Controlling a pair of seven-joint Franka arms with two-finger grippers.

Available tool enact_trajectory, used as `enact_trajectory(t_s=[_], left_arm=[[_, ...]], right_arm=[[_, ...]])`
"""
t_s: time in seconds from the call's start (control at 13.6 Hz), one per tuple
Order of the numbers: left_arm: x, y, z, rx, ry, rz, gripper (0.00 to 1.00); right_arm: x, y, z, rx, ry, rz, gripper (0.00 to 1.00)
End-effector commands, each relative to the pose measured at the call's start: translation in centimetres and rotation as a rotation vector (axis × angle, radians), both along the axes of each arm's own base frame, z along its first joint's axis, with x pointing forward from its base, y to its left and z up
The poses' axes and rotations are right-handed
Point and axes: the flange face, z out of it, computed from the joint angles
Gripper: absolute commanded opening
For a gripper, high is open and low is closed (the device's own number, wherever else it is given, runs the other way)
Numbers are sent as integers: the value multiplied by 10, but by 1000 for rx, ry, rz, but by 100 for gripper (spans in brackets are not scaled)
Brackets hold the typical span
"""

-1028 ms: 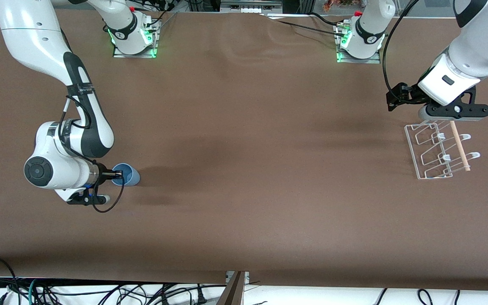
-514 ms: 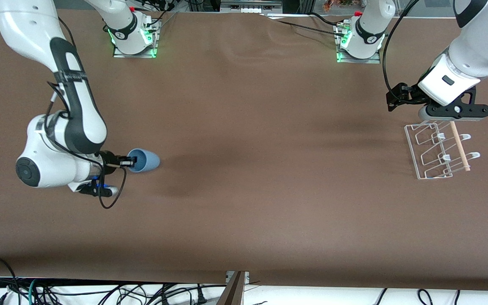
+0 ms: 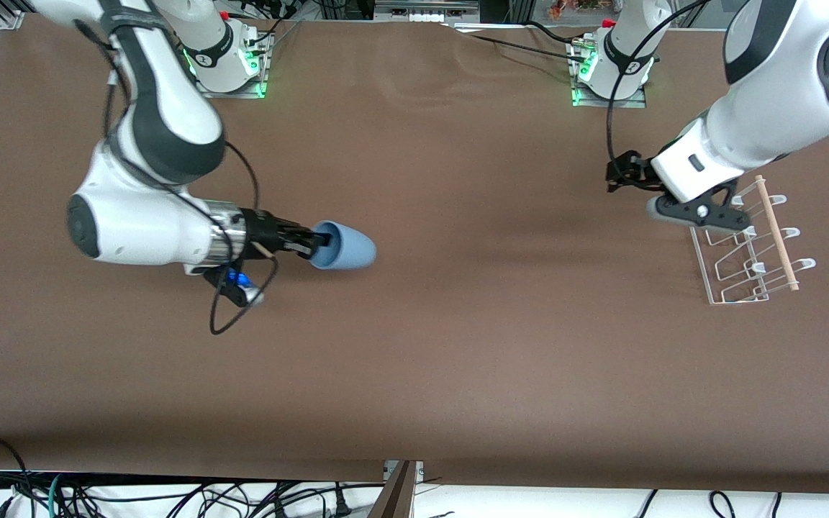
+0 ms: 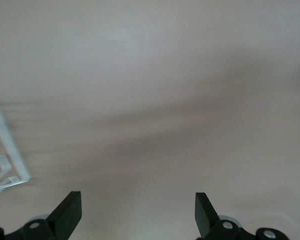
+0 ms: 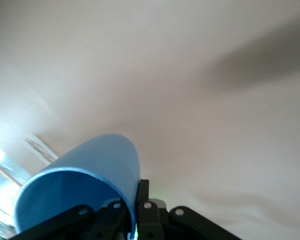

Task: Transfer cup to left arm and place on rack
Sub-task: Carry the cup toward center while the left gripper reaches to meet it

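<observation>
The light-blue cup (image 3: 346, 247) lies sideways in the air, held by its rim in my right gripper (image 3: 310, 244), over the table toward the right arm's end. In the right wrist view the cup (image 5: 97, 170) fills the lower corner and one finger (image 5: 142, 192) presses on the outside of its wall. My left gripper (image 3: 699, 214) hangs over the edge of the white wire rack (image 3: 738, 259) with its wooden dowel (image 3: 776, 234). In the left wrist view its fingers (image 4: 70, 212) stand wide apart with nothing between them, and a corner of the rack (image 4: 5, 160) shows.
The brown table (image 3: 458, 345) spreads between the two arms. The arm bases (image 3: 231, 61) stand along the edge farthest from the front camera. Cables hang below the table's near edge.
My right arm has lifted the cup off the table and carried it toward the middle. My left gripper has shifted from above the rack toward the table's middle.
</observation>
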Motion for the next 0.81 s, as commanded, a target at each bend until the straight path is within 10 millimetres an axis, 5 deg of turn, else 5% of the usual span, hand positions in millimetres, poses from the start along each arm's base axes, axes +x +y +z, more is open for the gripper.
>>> enact_trajectory(t_s=[0.0,0.29,0.73], left_arm=[[21,-14,-26,-133,52,-53,100],[28,-54,-27,-252,-36,-173,100],[52,-68,-51,-447,-259,-529,100]], right_arm=[[3,62,-12,41,-4,-148,0],[-28,130,-10,94,0,-196,0],[-60,176,-7,217,120,-178,0]])
